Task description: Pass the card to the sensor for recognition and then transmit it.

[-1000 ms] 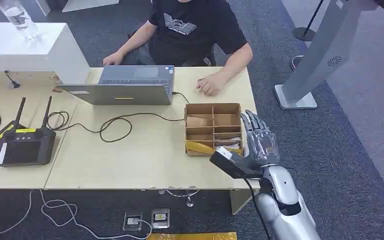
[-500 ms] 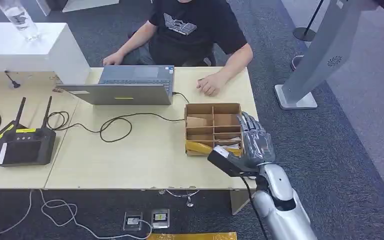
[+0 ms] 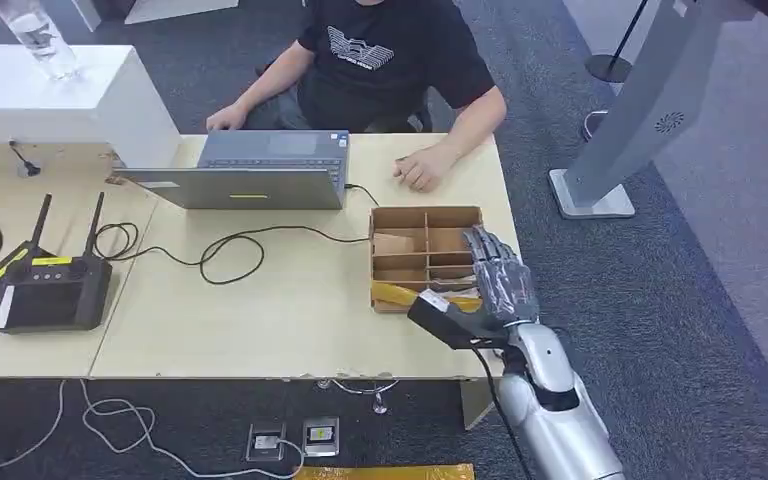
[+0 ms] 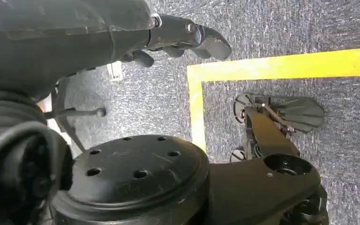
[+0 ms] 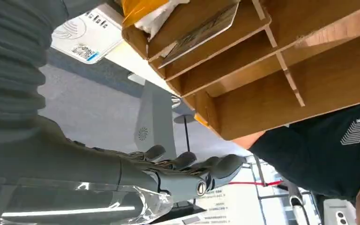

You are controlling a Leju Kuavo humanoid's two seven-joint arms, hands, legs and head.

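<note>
A cardboard divider box (image 3: 425, 235) stands on the table's right side, seen from close in the right wrist view (image 5: 272, 89). A thin card (image 5: 201, 35) lies slanted in one of its narrow compartments, beside a yellow bag (image 3: 398, 294). My right hand (image 3: 496, 275) hovers over the box's right-hand compartments with its fingers (image 5: 206, 171) spread and nothing in them. My left hand (image 4: 183, 37) hangs over the carpet floor, fingers apart and empty. A black device with two antennas (image 3: 45, 295) lies at the table's left.
A person sits behind the table with one hand (image 3: 418, 172) resting near the box and the other at a grey laptop (image 3: 250, 175). A black cable (image 3: 230, 250) loops across the tabletop. A grey stand (image 3: 620, 140) rises on the carpet to the right.
My right hand has drifted left and slightly forward, from the box's right edge to over its right-hand compartments. The person and the table items have not moved.
</note>
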